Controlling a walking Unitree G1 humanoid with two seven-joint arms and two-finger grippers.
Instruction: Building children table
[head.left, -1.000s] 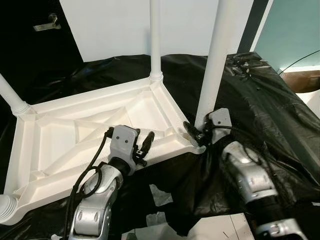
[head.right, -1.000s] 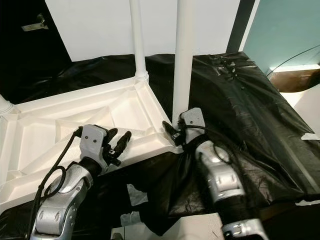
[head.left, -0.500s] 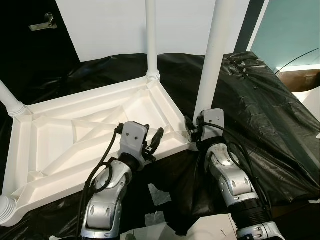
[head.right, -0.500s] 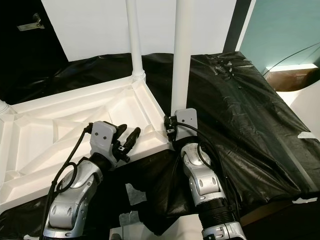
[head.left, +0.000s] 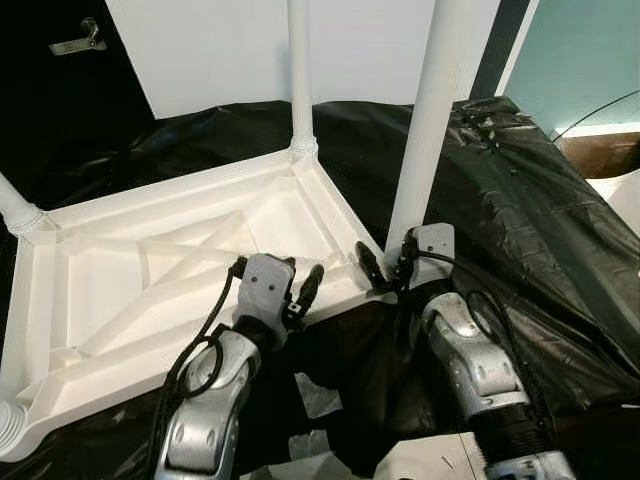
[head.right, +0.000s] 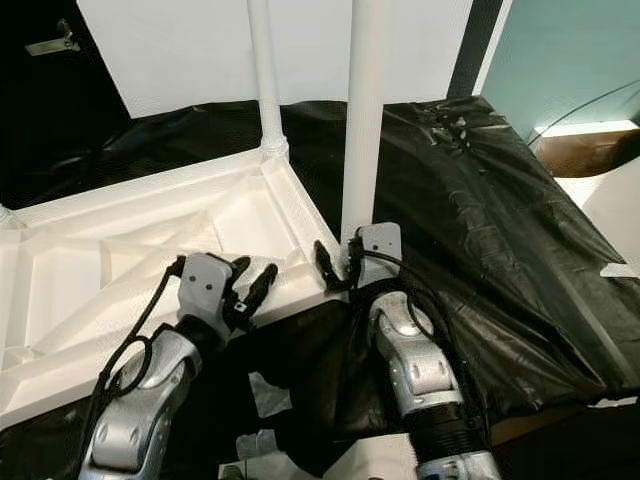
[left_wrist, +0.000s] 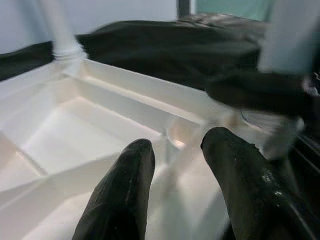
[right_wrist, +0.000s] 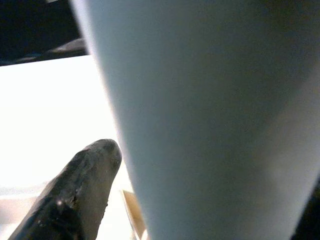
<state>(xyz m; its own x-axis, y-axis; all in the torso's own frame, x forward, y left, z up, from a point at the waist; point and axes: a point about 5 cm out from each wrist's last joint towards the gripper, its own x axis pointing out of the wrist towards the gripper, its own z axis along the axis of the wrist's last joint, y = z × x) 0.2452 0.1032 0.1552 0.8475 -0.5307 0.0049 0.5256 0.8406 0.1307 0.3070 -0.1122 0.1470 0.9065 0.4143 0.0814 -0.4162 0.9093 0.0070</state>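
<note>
An upturned white table top (head.left: 150, 270) lies on black sheeting (head.left: 520, 210); the left gripper (head.left: 305, 290) hovers over its near rim, fingers apart, while the right gripper (head.left: 385, 270) straddles (not visibly squeezing) the corner leg (head.left: 430, 120).

Room behind the work area

Crinkled black plastic sheeting (head.left: 540, 200) is covering the work table, a white wall panel (head.left: 210, 50) is standing behind, a teal wall (head.left: 580, 55) is showing rightward, and a dark door's metal handle (head.left: 75, 38) is catching light.
</note>
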